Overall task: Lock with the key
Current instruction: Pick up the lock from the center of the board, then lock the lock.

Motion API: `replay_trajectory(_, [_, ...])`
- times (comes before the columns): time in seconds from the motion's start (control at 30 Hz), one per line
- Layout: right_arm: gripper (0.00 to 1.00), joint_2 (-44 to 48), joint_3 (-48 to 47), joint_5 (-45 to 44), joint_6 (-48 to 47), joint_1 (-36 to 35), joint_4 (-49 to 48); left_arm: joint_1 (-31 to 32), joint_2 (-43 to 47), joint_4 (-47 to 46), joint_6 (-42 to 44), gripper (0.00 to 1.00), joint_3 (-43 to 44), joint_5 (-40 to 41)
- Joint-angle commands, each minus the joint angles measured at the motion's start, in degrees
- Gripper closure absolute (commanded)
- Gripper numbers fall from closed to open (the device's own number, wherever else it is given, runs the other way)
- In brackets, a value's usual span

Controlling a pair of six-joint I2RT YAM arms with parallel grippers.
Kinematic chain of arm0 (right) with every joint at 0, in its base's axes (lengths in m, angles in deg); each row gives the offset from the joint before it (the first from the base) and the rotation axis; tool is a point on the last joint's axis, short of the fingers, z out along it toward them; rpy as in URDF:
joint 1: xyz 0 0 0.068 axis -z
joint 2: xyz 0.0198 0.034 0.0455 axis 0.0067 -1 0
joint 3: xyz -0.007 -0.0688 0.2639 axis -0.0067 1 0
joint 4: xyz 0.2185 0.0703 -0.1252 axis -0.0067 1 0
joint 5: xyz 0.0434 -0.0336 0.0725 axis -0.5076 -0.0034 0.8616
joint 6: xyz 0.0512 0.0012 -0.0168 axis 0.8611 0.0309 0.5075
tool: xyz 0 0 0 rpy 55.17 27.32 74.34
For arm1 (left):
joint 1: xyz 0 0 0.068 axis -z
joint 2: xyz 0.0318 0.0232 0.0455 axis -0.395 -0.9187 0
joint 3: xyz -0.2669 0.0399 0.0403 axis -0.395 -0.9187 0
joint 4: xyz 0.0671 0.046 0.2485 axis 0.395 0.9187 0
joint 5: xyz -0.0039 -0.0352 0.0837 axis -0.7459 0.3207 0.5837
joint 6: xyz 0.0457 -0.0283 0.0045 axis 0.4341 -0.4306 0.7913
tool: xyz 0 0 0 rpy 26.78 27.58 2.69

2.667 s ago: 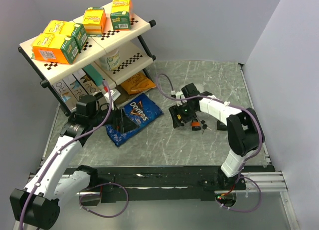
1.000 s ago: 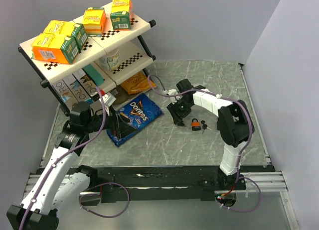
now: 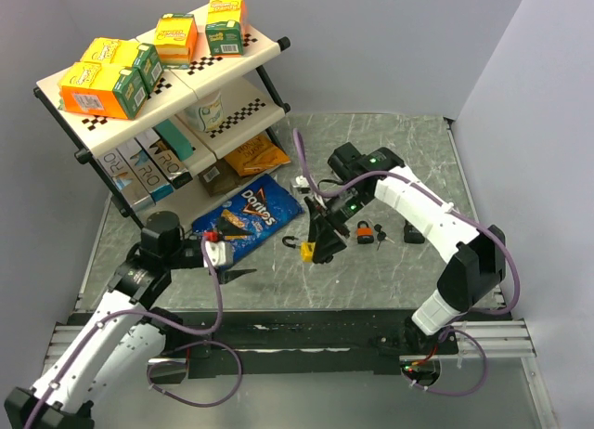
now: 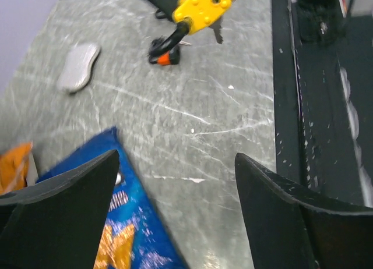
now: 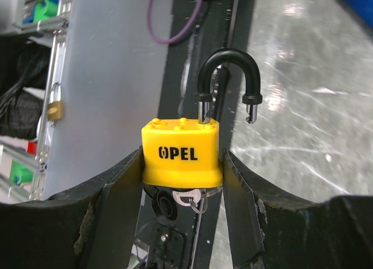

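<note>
1. since the earlier top view, the right gripper (image 5: 182, 170) is found carried from beside the orange padlock (image 3: 365, 230) toward the frame's centre. the left gripper (image 4: 176, 161) is found drawn a little toward the front edge, one finger still over the doritos bag (image 3: 249, 217).
2. the yellow padlock (image 5: 179, 147) is clamped by its body between the right fingers, with its black shackle (image 5: 227, 77) swung open. the left jaws are held wide apart with nothing between them.
3. the key (image 3: 381, 232) is left lying on the table (image 3: 399, 150) right of centre, just beside the orange padlock, and is touched by neither gripper.
4. the step in hand is judged to be the offering of the open lock toward the left gripper; nothing is locked yet. for the next move, the shackle's free end must be lined up over its hole and pressed home, and a key turned, while the body is kept steady.
5. under the padlock body a metal ring and dark key head (image 5: 175, 200) are shown only by the right wrist view; whether they are seated in the keyhole cannot be told. in the left wrist view the lock is seen at the upper middle, well apart from the open jaws. the key on the table is made out clearly only from above.
</note>
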Motion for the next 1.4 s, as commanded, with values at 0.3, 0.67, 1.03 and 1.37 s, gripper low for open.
replay_trajectory(0.3, [1.0,-1.6,-2.5,6.6,-2.1,-4.7,8.4,19.9,3.0,-16.1,12.4,0.35,-2.7,15.5])
replay_trajectory(0.67, [1.0,-2.4,-2.4,7.1,-2.1,-6.4,8.8,27.8,-1.5,-14.4,19.7,0.52,-1.9,20.2])
replay_trajectory(1.03, [1.0,-3.1,-3.0,7.7,-2.6,-7.8,9.5,31.7,-2.9,-15.4,21.0,0.6,-2.9,23.8])
replay_trajectory(1.37, [1.0,-4.0,-4.0,7.4,-4.6,-8.4,11.9,32.3,-2.6,-15.1,21.6,0.88,-3.4,27.2])
